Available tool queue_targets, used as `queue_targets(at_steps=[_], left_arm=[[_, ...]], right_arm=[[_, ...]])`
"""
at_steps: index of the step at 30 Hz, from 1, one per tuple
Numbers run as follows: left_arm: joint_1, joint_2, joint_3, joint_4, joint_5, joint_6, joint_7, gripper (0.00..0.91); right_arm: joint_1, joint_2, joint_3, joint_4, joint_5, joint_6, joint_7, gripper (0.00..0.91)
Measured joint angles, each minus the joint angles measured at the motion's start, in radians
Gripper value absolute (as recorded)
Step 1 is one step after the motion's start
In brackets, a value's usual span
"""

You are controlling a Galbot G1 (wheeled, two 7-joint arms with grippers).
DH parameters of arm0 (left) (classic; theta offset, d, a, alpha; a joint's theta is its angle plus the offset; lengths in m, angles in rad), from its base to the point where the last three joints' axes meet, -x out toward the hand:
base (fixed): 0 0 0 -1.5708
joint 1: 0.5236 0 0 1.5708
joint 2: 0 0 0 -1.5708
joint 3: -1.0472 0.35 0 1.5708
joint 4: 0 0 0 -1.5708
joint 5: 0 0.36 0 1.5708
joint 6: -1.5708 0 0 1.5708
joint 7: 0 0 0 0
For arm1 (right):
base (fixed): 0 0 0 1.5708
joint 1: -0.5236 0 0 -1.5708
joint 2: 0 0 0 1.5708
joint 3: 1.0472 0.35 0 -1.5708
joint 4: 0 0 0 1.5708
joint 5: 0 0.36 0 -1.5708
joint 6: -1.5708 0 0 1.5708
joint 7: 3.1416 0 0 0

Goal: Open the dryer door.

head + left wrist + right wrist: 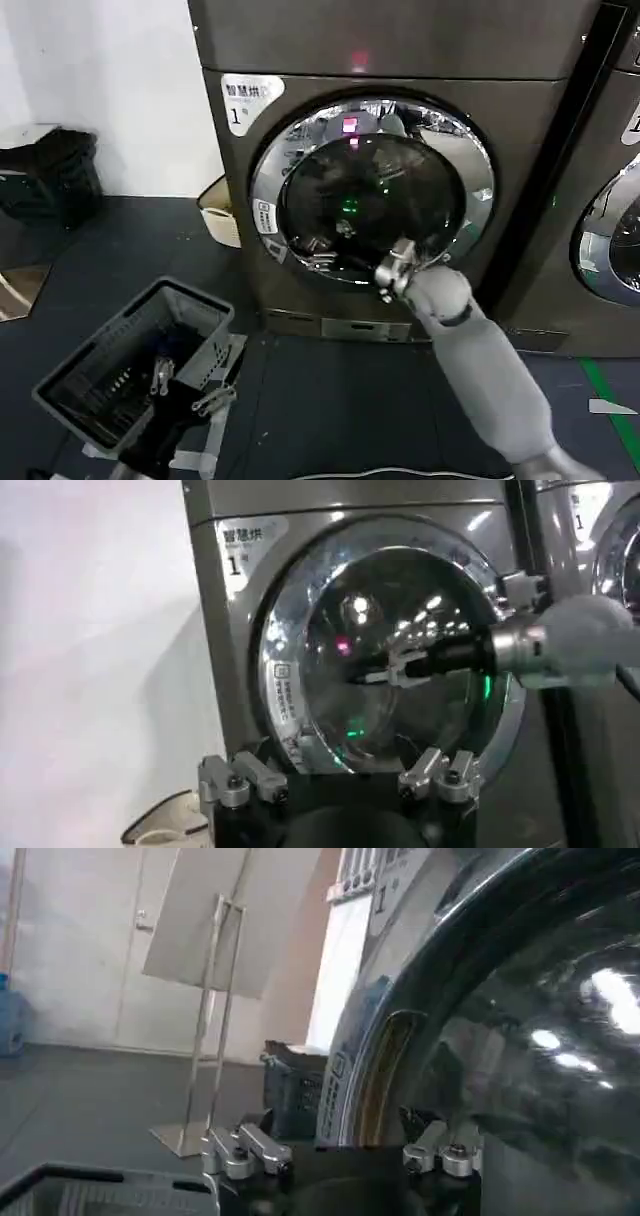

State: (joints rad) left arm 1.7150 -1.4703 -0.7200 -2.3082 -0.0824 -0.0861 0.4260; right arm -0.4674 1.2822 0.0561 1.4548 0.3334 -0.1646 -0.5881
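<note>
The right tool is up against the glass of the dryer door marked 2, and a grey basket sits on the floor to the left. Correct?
Not quite: the sticker reads 1, as the head view shows. The right tool, dryer door and basket are as described.

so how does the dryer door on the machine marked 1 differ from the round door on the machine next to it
The dryer door sits whole in the head view, while the neighbouring door is cut off by the picture's edge. The right gripper is up against the dryer door's lower glass; nothing is near the neighbouring door. The left gripper hangs back, facing the dryer door. Both doors are round, with shiny chrome rings around dark glass.
</note>
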Motion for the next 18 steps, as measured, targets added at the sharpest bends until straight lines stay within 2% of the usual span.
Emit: queue_targets(at_steps=[18], left_arm=[[-0.008, 0.012, 0.004, -0.001, -0.010, 0.043, -0.026, 0.907]], right_arm=[[0.110, 0.098, -0.045, -0.180, -0.011, 0.000, 0.003, 0.907]])
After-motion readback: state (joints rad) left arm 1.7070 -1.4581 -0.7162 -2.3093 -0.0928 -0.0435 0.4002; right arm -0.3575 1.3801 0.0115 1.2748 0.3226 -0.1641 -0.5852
